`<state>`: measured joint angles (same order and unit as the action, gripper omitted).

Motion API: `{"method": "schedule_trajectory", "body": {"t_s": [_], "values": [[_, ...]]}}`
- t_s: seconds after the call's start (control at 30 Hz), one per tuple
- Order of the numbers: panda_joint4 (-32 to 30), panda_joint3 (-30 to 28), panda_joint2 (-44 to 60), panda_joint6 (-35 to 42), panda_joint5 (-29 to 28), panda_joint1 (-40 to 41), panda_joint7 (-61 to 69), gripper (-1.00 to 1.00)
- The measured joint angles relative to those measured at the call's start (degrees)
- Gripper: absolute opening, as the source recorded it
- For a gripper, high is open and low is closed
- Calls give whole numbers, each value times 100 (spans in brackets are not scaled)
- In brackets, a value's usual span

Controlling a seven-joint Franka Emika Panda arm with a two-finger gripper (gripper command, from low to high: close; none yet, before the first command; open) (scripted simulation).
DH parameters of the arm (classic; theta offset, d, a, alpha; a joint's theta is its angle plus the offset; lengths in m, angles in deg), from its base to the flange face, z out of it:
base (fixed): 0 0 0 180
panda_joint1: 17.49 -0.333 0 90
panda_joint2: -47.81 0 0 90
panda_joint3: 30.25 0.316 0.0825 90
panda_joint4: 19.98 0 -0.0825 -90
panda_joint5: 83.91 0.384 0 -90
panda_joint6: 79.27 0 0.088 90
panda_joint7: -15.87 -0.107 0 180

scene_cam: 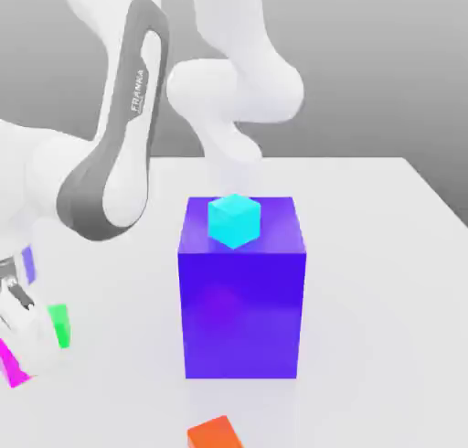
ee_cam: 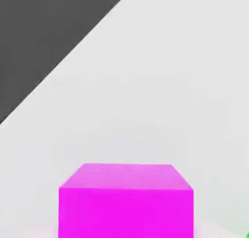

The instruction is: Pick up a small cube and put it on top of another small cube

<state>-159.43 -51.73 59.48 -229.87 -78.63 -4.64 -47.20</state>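
My end effector [scene_cam: 20, 332] is clamped on the small cube [ee_cam: 125, 200] low at the bench [scene_cam: 384, 254] edge; a slack grip could drop it near the green cube [scene_cam: 59, 325].

pink cube [ee_cam: 125, 203] right up close, flat top face and front face showing, sitting on the pale table [ee_cam: 160, 86], dark area past the table's edge, sliver of green at one corner

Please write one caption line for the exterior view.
Small cyan cube resting on big blue-purple block; small orange-red cube in front.
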Motion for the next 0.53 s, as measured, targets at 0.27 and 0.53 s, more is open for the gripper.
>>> {"method": "schedule_trajectory", "body": {"t_s": [0.27, 0.53], "values": [[-1285, -473, -1062, -279, -443, 779, -1743, -100], [-1285, 111, -155, -1099, 596, 945, -1070, 100]]}}
